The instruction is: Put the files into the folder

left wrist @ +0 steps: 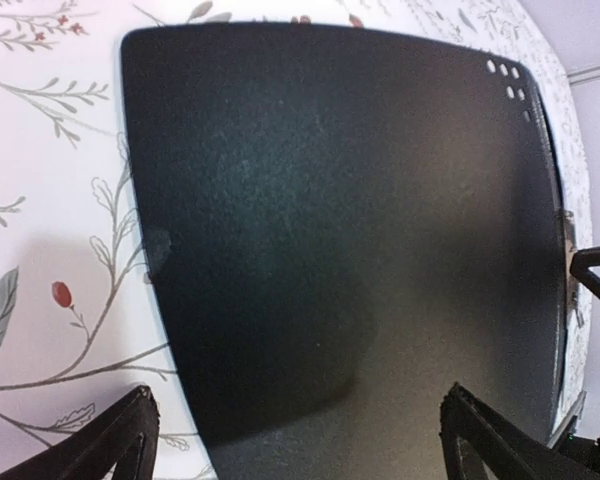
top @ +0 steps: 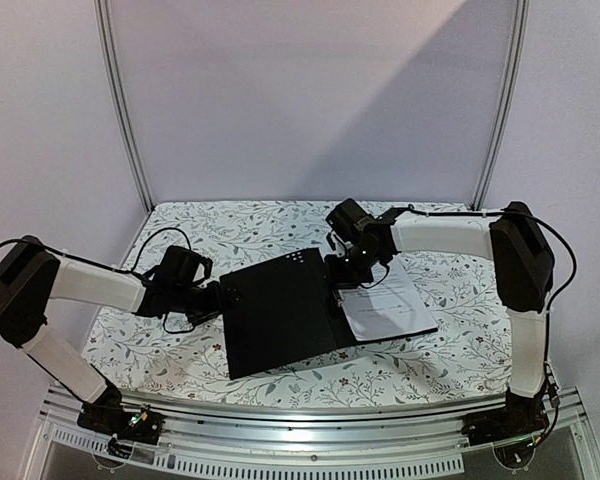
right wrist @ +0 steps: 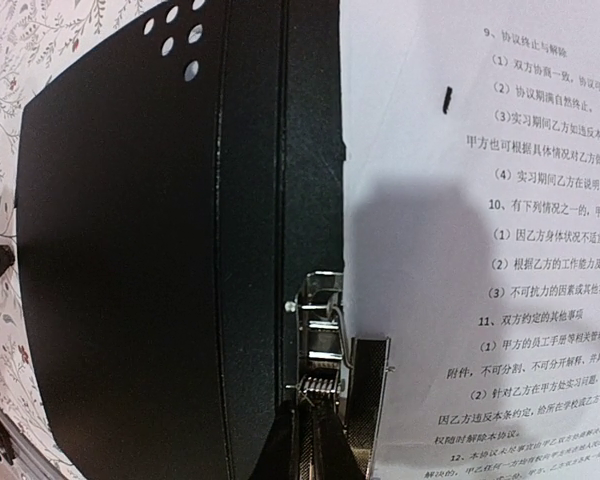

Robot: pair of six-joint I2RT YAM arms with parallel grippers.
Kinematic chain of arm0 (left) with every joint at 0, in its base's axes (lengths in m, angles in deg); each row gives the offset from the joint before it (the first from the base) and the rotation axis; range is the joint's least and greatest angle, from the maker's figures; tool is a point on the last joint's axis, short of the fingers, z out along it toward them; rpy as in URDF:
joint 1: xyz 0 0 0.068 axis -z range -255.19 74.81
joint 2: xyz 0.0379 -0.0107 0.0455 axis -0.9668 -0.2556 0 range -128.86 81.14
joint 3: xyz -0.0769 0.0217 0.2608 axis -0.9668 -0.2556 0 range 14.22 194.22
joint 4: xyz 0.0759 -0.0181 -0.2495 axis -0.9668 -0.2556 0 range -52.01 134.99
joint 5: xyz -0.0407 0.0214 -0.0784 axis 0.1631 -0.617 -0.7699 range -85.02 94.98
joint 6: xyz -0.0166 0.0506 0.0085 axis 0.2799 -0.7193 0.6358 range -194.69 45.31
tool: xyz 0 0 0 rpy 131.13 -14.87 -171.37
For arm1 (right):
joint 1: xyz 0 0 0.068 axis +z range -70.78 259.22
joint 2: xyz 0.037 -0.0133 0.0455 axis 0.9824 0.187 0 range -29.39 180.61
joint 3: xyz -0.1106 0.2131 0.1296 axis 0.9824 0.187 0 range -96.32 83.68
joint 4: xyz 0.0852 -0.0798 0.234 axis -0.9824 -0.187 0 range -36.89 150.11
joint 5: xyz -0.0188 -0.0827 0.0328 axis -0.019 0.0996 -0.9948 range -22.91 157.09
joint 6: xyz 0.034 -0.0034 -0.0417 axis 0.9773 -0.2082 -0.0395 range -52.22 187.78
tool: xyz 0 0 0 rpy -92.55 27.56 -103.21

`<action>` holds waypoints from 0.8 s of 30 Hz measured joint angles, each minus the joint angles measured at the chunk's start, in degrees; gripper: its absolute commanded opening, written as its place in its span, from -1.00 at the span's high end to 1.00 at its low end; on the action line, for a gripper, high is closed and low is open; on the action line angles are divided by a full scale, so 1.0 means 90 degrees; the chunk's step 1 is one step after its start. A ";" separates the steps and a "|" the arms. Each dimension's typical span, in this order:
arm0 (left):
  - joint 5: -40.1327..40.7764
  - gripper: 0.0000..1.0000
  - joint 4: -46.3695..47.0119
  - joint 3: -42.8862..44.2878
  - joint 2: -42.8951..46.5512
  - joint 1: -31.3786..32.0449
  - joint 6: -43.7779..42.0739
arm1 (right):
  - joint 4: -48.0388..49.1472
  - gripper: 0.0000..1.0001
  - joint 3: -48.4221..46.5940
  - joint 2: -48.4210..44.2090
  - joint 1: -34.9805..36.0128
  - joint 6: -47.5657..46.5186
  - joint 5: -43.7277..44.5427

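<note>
Currently the folder lies open on the floral surface, black inside facing up. One white file with fine black text rests on the folder's right half, its left edge just beside the metal clip by the folder's spine. Right jaws sit at that clip, fingers close together; whether they pinch it, cannot tell. Left jaws hang at the folder's left edge, spread wide, holding nothing.
</note>
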 measured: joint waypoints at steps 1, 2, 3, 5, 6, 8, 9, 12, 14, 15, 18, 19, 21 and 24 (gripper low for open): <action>-0.0017 -0.99 0.0100 -0.0068 0.0022 0.0000 -0.0007 | 0.0056 1.00 0.0085 -0.0041 -0.0017 0.0000 -0.0058; -0.0027 -0.99 0.0168 -0.0104 0.0029 -0.0002 -0.0010 | 0.0097 1.00 0.0153 -0.0085 -0.0032 0.0005 -0.0114; -0.0039 -0.99 0.0228 -0.0129 0.0029 -0.0007 -0.0010 | 0.0148 1.00 0.0245 -0.0148 -0.0051 0.0015 -0.0177; -0.0068 -0.99 0.0325 -0.0160 0.0022 -0.0007 -0.0007 | 0.0233 1.00 0.0396 -0.0267 -0.0092 0.0053 -0.0291; -0.0078 -0.99 0.0359 -0.0175 0.0019 -0.0007 -0.0005 | 0.0279 1.00 0.0454 -0.0321 -0.0109 0.0070 -0.0328; -0.0090 -0.99 0.0461 -0.0226 0.0022 -0.0007 -0.0005 | 0.0444 1.00 0.0644 -0.0464 -0.0163 0.0124 -0.0466; -0.0097 -0.99 0.0505 -0.0245 0.0022 -0.0007 -0.0005 | 0.0503 1.00 0.0726 -0.0532 -0.0192 0.0141 -0.0517; -0.0143 -0.99 0.0624 -0.0284 0.0015 -0.0012 -0.0005 | 0.0588 1.00 0.0862 -0.0690 -0.0277 0.0214 -0.0629; -0.0221 -0.99 0.0712 -0.0296 -0.0019 -0.0012 -0.0002 | 0.0685 1.00 0.0894 -0.0738 -0.0311 0.0240 -0.0678; -0.0270 -0.99 0.0787 -0.0308 -0.0041 -0.0012 0.0000 | 0.0741 1.00 0.0918 -0.0753 -0.0328 0.0262 -0.0704; -0.0466 -0.96 0.1122 -0.0379 -0.0134 -0.0012 0.0010 | 0.0852 1.00 0.0962 -0.0760 -0.0333 0.0304 -0.0784; -0.0537 -0.95 0.1234 -0.0396 -0.0168 -0.0012 0.0024 | 0.0877 1.00 0.0976 -0.0760 -0.0333 0.0308 -0.0818; -0.0733 -0.91 0.1520 -0.0442 -0.0272 -0.0012 0.0073 | 0.0899 1.00 0.1001 -0.0760 -0.0333 0.0313 -0.0855; -0.0950 -0.89 0.1763 -0.0512 -0.0323 -0.0012 0.0148 | 0.0916 1.00 0.1022 -0.0760 -0.0330 0.0313 -0.0872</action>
